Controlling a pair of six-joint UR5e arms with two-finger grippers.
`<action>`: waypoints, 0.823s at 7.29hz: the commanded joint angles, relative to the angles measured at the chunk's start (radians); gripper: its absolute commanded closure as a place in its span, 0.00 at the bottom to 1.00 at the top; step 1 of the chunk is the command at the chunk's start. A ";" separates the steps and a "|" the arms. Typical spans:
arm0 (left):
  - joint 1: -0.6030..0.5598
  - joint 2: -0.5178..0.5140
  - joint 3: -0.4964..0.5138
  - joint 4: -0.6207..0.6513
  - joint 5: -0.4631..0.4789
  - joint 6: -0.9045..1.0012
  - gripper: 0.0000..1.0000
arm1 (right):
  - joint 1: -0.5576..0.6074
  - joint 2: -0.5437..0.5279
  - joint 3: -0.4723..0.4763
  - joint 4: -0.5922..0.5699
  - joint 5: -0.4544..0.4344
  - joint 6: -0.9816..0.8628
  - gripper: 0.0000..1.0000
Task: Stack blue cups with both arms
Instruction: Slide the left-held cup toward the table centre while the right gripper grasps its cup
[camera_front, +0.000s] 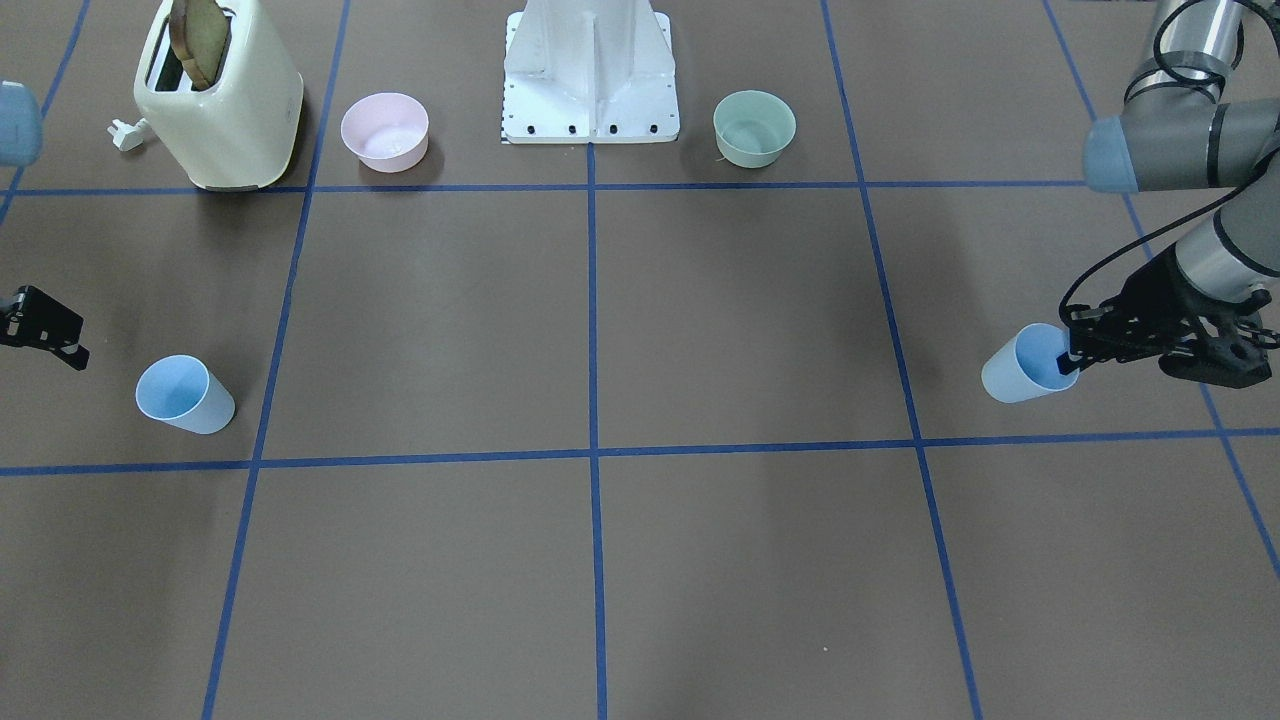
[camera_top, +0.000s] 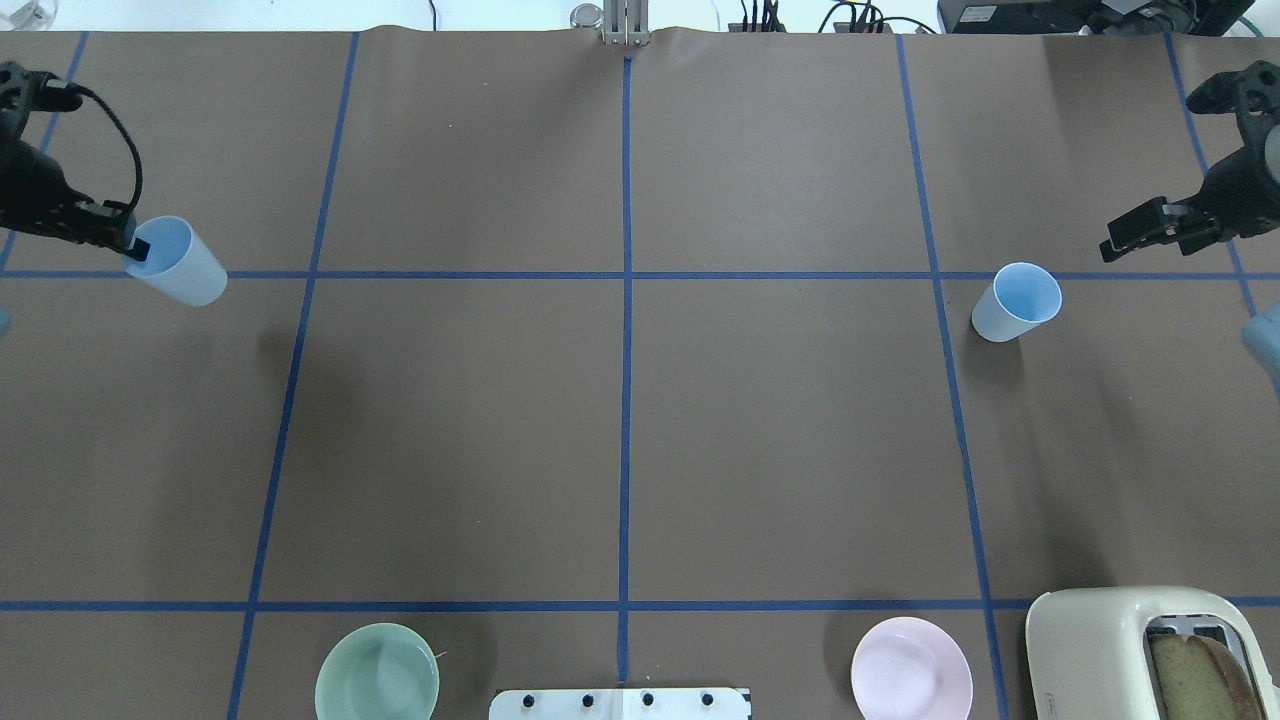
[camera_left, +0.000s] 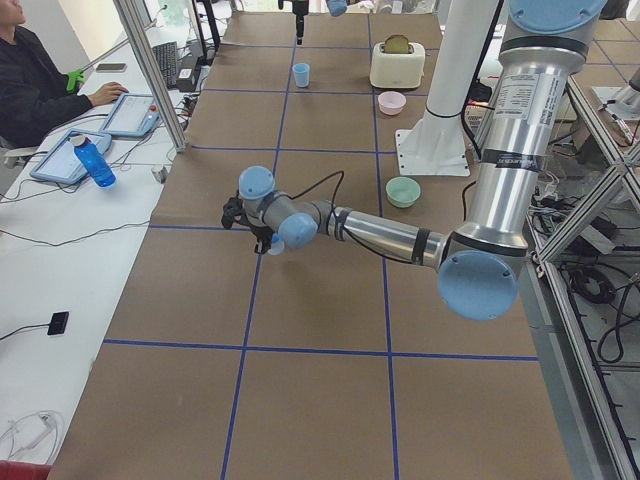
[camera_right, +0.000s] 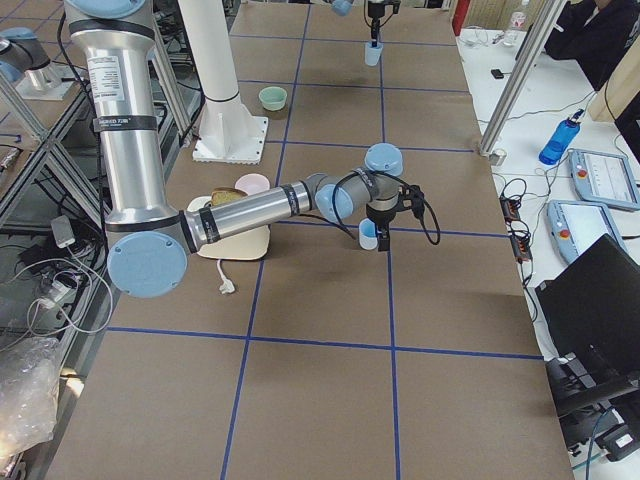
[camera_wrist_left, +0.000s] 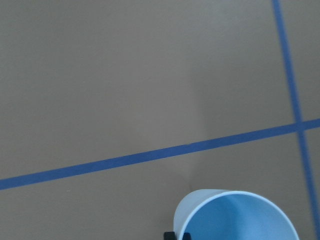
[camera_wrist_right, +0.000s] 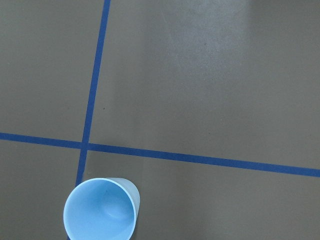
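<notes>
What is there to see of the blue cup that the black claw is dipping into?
That blue cup is a small tapered tumbler, seemingly plastic, pale outside and brighter blue inside, empty, mouth up. It hangs over a blue tape line on the brown table, at the robot's far left. One finger of the left gripper reaches inside its rim; it is clamped.

Upright, mouths up, well apart: left blue cup (camera_top: 180, 265) and right blue cup (camera_top: 1012, 305)

Both arms stretch outward, left hand (camera_top: 138, 248) pinched shut low (right hand (camera_top: 1135, 228) hovers, wide open).
</notes>
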 joint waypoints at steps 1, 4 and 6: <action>0.089 -0.148 -0.049 0.122 0.011 -0.198 1.00 | -0.047 0.014 -0.040 0.005 -0.028 0.001 0.00; 0.263 -0.315 -0.050 0.184 0.139 -0.473 1.00 | -0.085 0.066 -0.066 0.005 -0.030 0.040 0.00; 0.349 -0.388 -0.055 0.217 0.201 -0.597 1.00 | -0.094 0.084 -0.098 0.007 -0.030 0.047 0.00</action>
